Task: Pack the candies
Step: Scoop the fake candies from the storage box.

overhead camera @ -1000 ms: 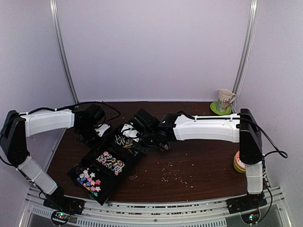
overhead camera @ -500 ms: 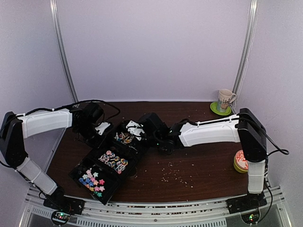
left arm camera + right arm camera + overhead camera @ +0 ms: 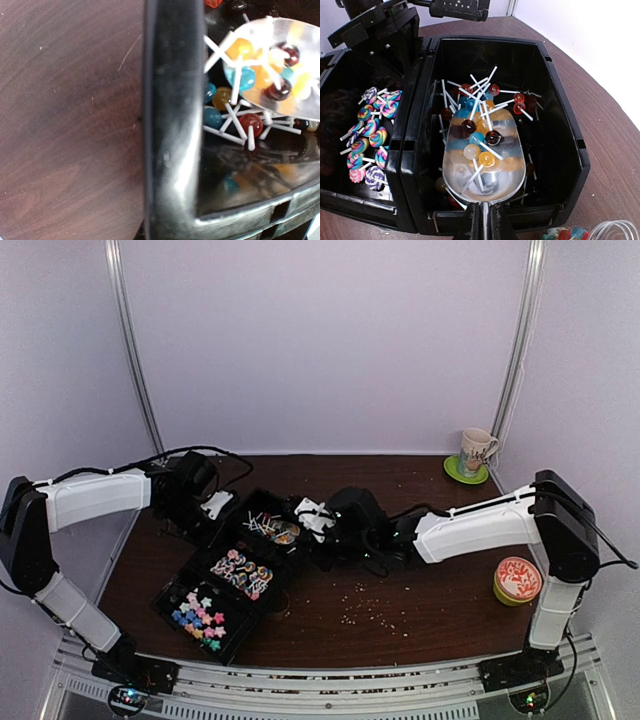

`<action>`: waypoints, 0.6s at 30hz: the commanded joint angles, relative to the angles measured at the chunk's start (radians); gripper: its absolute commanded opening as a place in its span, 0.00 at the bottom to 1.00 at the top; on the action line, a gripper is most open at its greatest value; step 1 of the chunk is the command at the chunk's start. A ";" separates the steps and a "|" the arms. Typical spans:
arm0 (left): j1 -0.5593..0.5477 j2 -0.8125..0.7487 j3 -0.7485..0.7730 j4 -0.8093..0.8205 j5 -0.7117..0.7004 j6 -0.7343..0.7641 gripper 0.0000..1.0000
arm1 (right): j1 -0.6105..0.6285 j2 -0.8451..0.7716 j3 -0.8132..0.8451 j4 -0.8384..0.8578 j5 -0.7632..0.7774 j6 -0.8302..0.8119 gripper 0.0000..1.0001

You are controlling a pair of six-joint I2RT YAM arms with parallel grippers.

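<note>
Ball-lollipop candies [image 3: 479, 142] fill the clear scoop [image 3: 500, 186], down in the end compartment of the black bin [image 3: 560, 150], more loose beneath. Scooped but not yet carried out; I'd judge most packing remains. Right jaws clamped on the scoop handle, candies just ahead of them. Left jaws by the bin wall, state can't tell.

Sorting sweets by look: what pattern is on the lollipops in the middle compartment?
Multicoloured spiral swirls on the lollipops, clearest in right wrist view.
</note>
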State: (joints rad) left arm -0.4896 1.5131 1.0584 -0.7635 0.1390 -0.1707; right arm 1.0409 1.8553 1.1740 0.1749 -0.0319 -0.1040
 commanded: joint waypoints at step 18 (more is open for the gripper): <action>0.009 -0.044 0.058 0.081 0.056 -0.013 0.00 | -0.038 -0.202 -0.244 0.383 0.018 0.030 0.00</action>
State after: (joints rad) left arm -0.4889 1.5131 1.0588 -0.7475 0.1387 -0.1703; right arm 1.0111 1.7103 0.9691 0.4366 -0.0433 -0.0780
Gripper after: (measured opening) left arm 0.076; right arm 0.058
